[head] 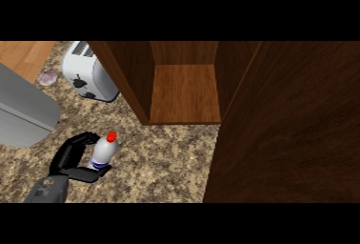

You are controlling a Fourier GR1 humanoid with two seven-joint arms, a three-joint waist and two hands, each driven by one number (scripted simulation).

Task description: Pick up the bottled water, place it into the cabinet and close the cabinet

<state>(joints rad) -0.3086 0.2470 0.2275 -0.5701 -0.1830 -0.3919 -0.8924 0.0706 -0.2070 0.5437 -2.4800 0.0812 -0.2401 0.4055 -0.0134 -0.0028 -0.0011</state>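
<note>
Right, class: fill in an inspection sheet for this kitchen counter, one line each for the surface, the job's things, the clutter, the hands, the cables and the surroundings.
Surface: speckled stone counter.
Job's things: bottled water, white with a red cap, tilted in the left hand; cabinet open and nothing on its wooden shelf; its door swung out at the right.
Clutter: white toaster behind the bottle; small pink object beside it, too small to identify.
Hands: left hand curled round the bottle's base; right hand not in view.
Cables: nothing seen.
Surroundings: grey rounded object at the left edge; wooden floor beyond.
</note>
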